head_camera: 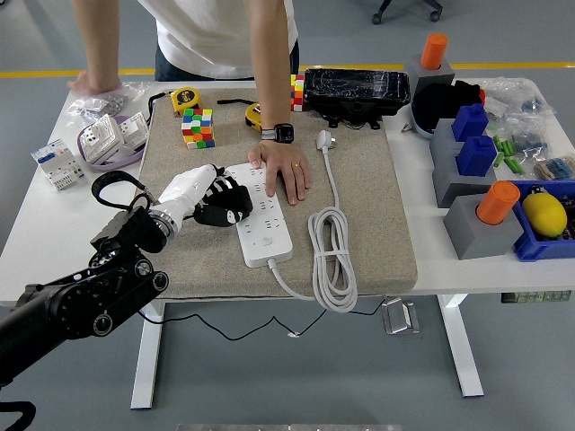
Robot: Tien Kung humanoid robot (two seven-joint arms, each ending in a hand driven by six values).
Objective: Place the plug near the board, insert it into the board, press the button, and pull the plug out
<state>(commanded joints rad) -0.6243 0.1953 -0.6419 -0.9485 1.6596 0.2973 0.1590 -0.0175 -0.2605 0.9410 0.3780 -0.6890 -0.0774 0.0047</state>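
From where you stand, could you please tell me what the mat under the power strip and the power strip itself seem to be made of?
The beige rectangular mat looks like woven fabric or short-pile carpet: matte, speckled, with a soft, slightly uneven edge. The long white power strip looks like smooth moulded plastic, with a faint sheen and crisp rounded corners. Its coiled white cable seems rubbery or vinyl-coated.

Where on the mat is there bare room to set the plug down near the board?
Free: the mat right of the coiled cable, and the near-left corner below the left robot hand. Crowded: the power strip's far end, where a person's hand presses it, and the far edge by the Rubik's cube.
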